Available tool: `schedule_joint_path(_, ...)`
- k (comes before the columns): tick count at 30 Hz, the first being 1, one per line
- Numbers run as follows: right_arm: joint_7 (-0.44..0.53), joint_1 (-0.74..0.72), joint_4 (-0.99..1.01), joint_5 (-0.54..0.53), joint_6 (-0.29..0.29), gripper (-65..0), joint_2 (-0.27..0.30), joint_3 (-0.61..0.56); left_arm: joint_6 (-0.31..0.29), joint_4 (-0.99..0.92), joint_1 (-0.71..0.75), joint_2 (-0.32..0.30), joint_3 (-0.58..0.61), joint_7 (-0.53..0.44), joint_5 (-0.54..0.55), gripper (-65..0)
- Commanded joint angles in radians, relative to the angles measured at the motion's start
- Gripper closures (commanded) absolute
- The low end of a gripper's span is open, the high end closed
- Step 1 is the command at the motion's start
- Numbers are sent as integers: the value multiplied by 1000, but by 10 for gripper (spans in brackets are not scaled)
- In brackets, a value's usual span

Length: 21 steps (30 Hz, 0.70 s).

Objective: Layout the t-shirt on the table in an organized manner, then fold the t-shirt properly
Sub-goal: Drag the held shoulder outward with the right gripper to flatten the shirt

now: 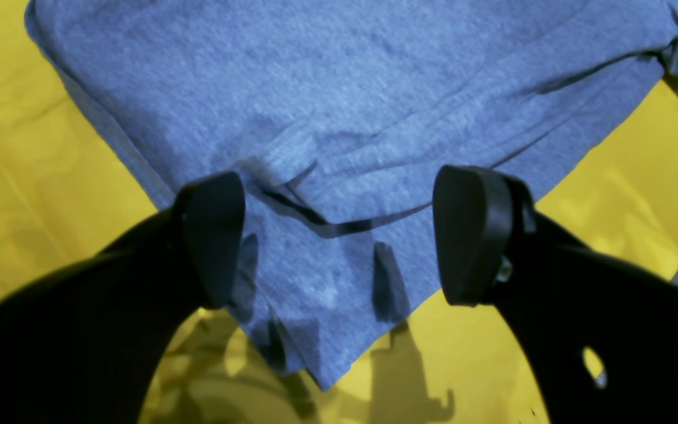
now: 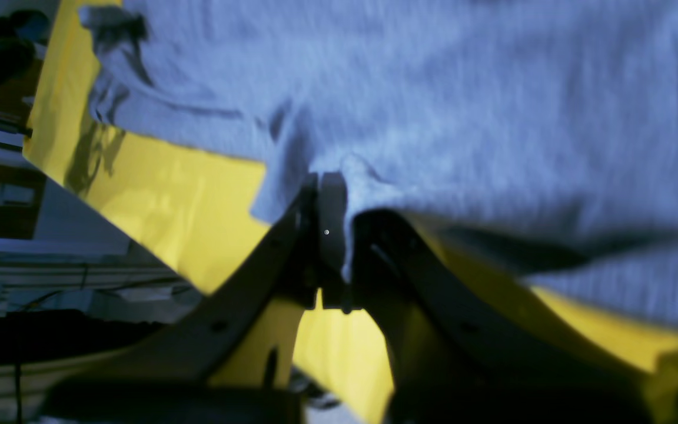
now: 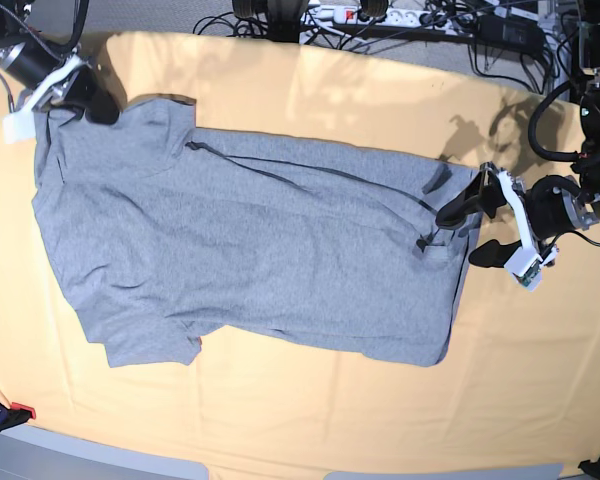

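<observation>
Shirt (image 3: 250,250) lies spread plain-side up on the table (image 3: 380,420). Your right gripper (image 2: 330,194) pinches an edge of the shirt and is lifting it; your left gripper (image 1: 339,235), spread wide, straddles the hem corner, ready to pinch and tension.

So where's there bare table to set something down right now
Bare table runs along the near edge below the t-shirt, and at the far edge above it. It's crowded at both shirt ends, by the right pincer and left pincer.
</observation>
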State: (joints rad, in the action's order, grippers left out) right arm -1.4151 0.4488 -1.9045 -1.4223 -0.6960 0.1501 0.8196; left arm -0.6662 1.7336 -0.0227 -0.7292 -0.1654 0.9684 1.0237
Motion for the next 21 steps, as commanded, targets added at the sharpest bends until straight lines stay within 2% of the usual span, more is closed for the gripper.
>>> schedule_joint_path(1, 19, -21, -20, -30, -2, 0, 25, 5, -2, 13, -16, -19, -12, -25, 25, -496)
schedule_joint_path(9, 19, -161, -20, -30, -2, 0, 138, 5, -2, 13, -16, -19, -12, -24, 24, -496)
schedule_joint_path(14, 19, -224, -19, -7, -2, 0, 178, -40, -2, 13, -16, -19, -12, -25, 25, -496)
schedule_joint_path(17, 47, -251, -18, 108, -2, 0, 197, -136, -2, 13, -16, -19, -12, -25, 24, -496)
schedule_joint_path(21, 188, -294, -18, 398, -2, 0, 216, -265, -2, 13, -16, -19, -12, -16, 24, -496)
